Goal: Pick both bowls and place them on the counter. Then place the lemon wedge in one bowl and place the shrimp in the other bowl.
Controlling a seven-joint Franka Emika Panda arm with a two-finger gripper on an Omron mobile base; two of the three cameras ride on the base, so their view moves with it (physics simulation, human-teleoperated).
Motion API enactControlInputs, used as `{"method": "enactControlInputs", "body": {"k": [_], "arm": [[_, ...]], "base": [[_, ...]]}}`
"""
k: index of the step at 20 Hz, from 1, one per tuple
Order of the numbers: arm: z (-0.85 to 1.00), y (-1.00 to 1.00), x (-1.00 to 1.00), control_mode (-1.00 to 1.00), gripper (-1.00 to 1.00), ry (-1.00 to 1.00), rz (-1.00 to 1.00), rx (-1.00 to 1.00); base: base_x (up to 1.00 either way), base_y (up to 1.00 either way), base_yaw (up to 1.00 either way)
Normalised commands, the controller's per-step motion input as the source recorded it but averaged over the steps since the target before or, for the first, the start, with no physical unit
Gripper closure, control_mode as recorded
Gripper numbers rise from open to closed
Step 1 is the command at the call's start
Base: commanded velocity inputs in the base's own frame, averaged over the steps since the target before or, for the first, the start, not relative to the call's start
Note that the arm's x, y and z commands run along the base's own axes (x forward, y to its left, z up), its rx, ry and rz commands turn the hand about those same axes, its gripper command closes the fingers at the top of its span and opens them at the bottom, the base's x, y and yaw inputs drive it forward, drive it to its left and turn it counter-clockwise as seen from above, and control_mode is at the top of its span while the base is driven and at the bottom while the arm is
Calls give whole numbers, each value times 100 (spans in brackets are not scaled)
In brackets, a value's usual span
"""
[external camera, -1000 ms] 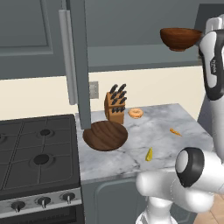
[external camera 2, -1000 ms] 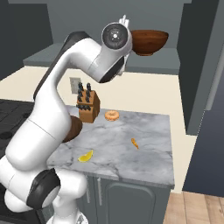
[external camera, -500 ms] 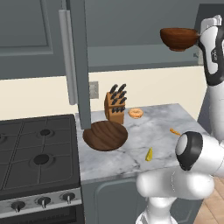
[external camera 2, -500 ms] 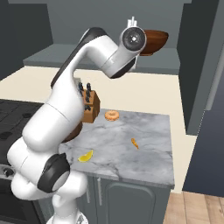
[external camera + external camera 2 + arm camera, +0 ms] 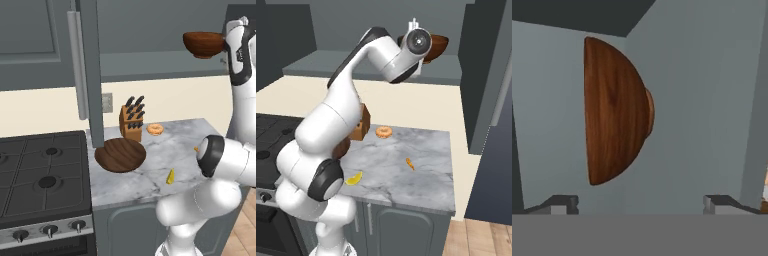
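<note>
Reaching high for the small, deep reddish-brown wooden bowl (image 5: 614,112).
Spread-open fingers (image 5: 641,204) are empty; bowl lies straight ahead, apart, seen side-on.

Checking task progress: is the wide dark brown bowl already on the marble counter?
Yes, the wide dark bowl rests on the counter beside the stove.

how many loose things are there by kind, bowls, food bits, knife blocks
bowls: 2 – dark bowl on the counter, red bowl up in the cabinet
food bits: 3 – shrimp, lemon wedge, small orange bit
knife blocks: 1 – knife block
total: 6
</note>
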Motion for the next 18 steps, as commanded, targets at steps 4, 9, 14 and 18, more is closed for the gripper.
{"method": "enactControlInputs", "body": {"k": [4,9,14,18], "arm": [[0,-11,36,-100,-100,0,0,-10],[4,-9,45,-100,-100,1,-5,-5],[0,-14,44,-100,-100,9,-6,0],[3,-11,41,-100,-100,9,-1,0]], "base": [[0,0,0],[0,0,0],[0,0,0],[0,0,0]]}}
